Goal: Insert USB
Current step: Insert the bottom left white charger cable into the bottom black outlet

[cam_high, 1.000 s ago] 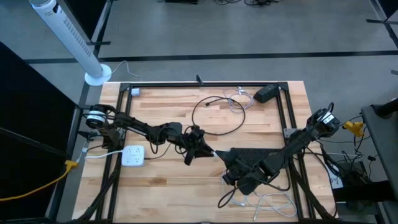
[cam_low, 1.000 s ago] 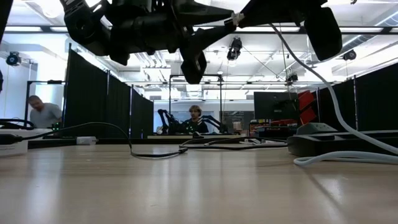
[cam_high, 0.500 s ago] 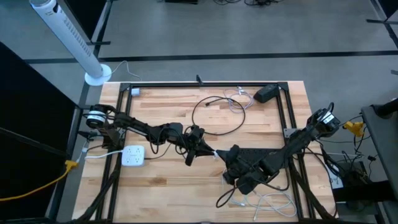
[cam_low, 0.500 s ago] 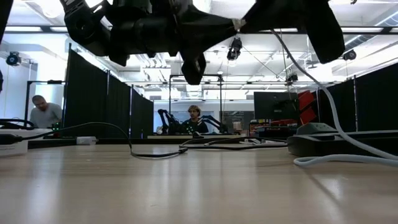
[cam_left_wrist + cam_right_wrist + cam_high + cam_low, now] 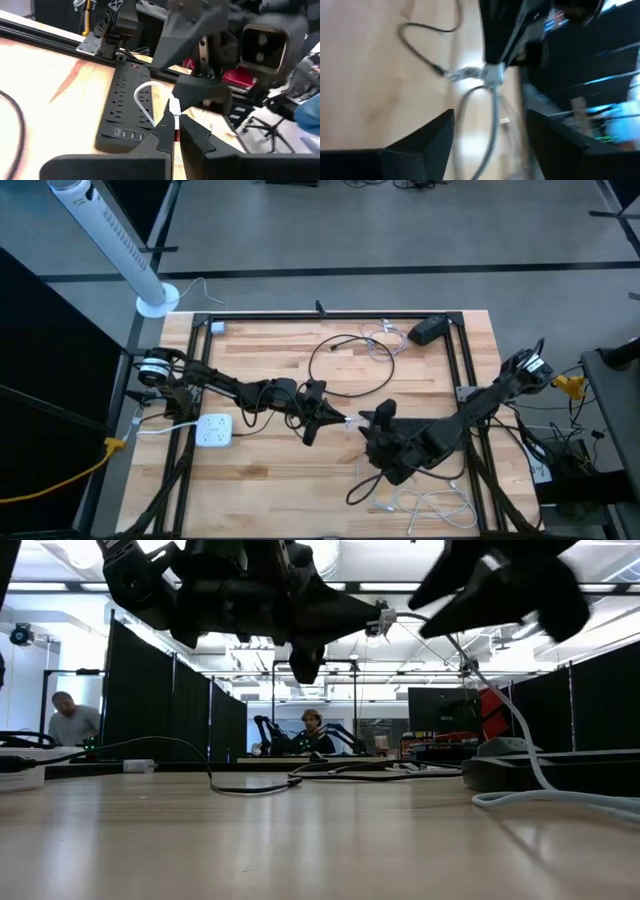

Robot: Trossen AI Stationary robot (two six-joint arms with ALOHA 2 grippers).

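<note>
Left gripper point(image 5: 175, 131) pinched on white USB plug point(image 5: 174, 107) — right gripper point(image 5: 490, 131) fingers wide, empty.

Honestly a lot is hard to read here. The right wrist view is smeared with motion blur: the small white USB plug point(image 5: 492, 74) and its thin white cable point(image 5: 490, 125) are just streaks, and the dark fingers point(image 5: 415, 145) of the right gripper point(image 5: 490, 137) run off the frame edge. In the left wrist view the plug's metal tip is buried between the pinched fingertips point(image 5: 165, 131) of the left gripper point(image 5: 173, 131). The long black power strip point(image 5: 125, 107) beyond it is partly covered. In the low view both arms are cropped along the top.
</note>
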